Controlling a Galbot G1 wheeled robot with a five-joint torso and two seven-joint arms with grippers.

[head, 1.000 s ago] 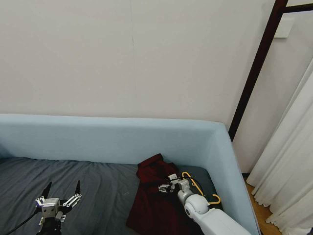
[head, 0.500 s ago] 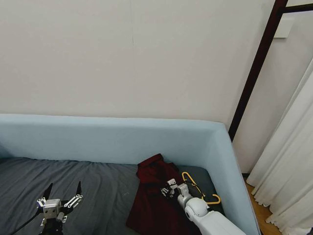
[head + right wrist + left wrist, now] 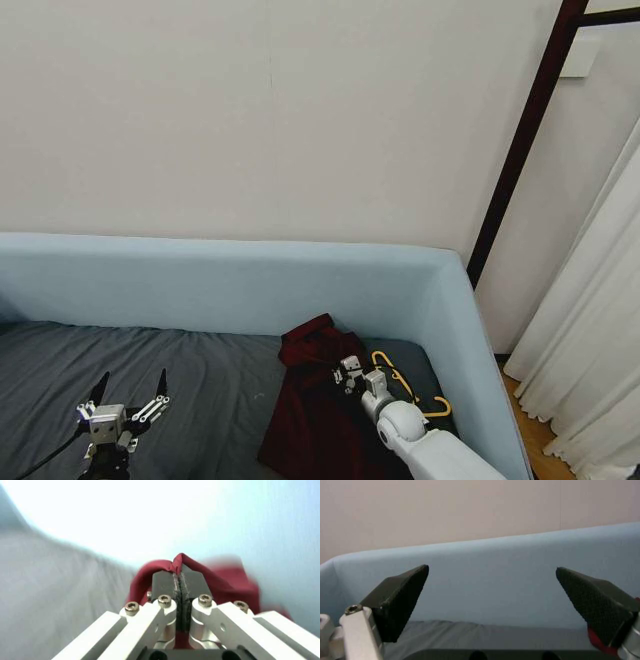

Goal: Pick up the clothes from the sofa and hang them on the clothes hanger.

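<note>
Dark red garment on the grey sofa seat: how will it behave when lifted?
Probably floppy: the crumpled dark red garment lies in soft folds. Likely light, since the right hand pinches just a thin fold. It would likely drape and trail.

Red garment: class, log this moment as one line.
right gripper: shut on red garment | left gripper: open over sofa seat | yellow hanger: beside garment on seat
</note>
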